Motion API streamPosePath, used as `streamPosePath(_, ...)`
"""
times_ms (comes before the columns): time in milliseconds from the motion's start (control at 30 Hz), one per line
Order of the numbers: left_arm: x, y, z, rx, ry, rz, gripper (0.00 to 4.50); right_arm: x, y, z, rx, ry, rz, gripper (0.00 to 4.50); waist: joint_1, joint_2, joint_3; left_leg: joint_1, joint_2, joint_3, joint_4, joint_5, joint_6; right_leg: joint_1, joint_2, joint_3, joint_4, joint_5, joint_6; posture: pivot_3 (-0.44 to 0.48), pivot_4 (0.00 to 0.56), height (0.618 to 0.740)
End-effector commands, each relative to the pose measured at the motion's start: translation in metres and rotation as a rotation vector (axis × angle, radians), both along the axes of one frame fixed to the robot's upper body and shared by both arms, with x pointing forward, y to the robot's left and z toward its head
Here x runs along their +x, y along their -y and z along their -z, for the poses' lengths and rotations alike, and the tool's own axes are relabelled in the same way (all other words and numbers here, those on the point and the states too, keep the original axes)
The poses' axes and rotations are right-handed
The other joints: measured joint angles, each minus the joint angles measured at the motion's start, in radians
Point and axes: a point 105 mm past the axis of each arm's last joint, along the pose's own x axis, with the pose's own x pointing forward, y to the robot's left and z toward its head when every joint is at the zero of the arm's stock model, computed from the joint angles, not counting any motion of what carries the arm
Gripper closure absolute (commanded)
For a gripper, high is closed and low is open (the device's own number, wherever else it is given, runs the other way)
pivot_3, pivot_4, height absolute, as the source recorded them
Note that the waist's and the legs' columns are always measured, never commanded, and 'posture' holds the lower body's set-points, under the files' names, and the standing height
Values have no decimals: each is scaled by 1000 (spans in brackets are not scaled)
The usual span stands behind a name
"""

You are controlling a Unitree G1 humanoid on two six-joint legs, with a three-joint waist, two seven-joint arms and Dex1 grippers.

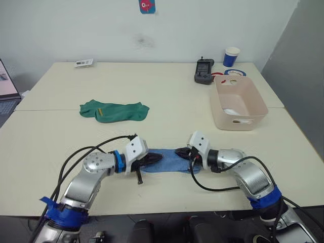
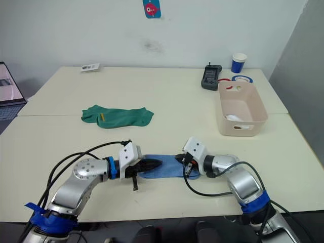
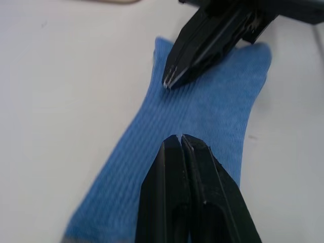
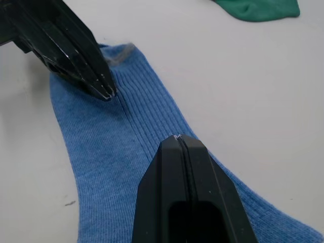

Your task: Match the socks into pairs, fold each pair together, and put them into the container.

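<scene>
Table [image 1: 167, 96]: a cup [image 1: 231, 56], a black handset [image 1: 204, 70] and a tape roll [image 1: 236, 73] occupy the far right corner; a card [image 1: 83, 63] lies far left.

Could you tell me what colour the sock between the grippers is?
Light blue sock, clearest in left wrist view.

Robot test room with office furnishings

Two plain cream tables [image 1: 167, 96] pushed together stand against a bare white wall [image 1: 76, 30] bearing a small red-and-blue sticker [image 1: 147, 5]; a grey partition [image 1: 304, 66] closes the right side. A laptop [image 2: 9, 83] sits at the left edge, with a black handheld device [image 1: 204, 70], a paper cup [image 1: 231, 56] and a tape roll [image 1: 235, 73] at the far end.
</scene>
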Motion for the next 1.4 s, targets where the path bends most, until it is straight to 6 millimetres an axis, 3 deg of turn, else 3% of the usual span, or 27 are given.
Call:
streamPosePath(33, 7, -12, 7, 20, -16, -92, 4492, -2, 5, 9, -29, 1, 7, 4500, 0, 0, 0, 0, 0, 0, 0, 0, 0, 0, 0, 0, 0, 0, 0, 0, 150, 740)
streamPosePath(233, 11, -42, 17, 33, -110, -215, 4492, -2, 38, 25, -91, -37, 68, 4500, 0, -1, -5, 1, 0, 0, 0, 0, 0, 1, 0, 0, 0, 0, 0, 0, 150, 740)
streamPosePath(500, 15, -51, 6, -74, -172, -269, 4492, -2, 69, 25, -85, -57, 133, 4500, 0, -1, -11, 2, 0, 1, -1, 0, 0, 2, 0, 0, 0, 0, 0, 0, 150, 740)
streamPosePath(567, 11, -44, -4, -120, -177, -220, 4492, -2, 66, 13, -22, -60, 127, 4500, 0, -1, -11, 2, 0, 0, -1, 0, 0, 2, 0, 0, 0, 0, 0, 0, 150, 740)
streamPosePath(733, 3, -35, -27, -149, -152, -88, 4492, -10, 48, -45, 182, -84, 85, 4500, -2, -1, -10, 1, 0, 0, -1, 0, 0, 1, 0, 0, 0, 0, 0, 0, 150, 740)
streamPosePath(833, 1, -37, -39, -110, -91, -25, 4500, -7, 60, -59, 233, -142, 152, 3863, -1, -1, -10, 1, 0, -1, -1, 0, 0, 1, 0, 0, 0, 0, 0, 0, 150, 740)
streamPosePath(967, -3, -35, -46, -51, -18, 63, 4500, -7, 82, -51, 185, -227, 212, 2488, 1, -1, -10, 1, 0, 0, -2, 0, 0, 1, 0, 0, -2, 0, 0, 0, 150, 740)
streamPosePath(1033, -4, -30, -41, -20, 7, 103, 4500, -6, 90, -34, 152, -331, 275, 1785, 1, -1, -10, 0, -1, 1, -2, 0, 0, 1, 0, 0, -3, 0, 0, 0, 150, 740)
streamPosePath(1200, -4, -22, -40, -54, 24, 128, 4500, -4, 90, -25, 110, -367, 294, 34, 0, -1, -10, 0, 0, 1, -2, 0, 0, 1, 0, 1, -4, 0, 0, 0, 150, 740)
streamPosePath(1400, 0, -29, -25, 34, 6, 98, 4500, -5, 87, -16, 99, -451, 303, 34, -3, -1, -10, 0, 0, 1, -2, 0, 0, 0, 1, 0, -4, 0, 0, 0, 150, 740)
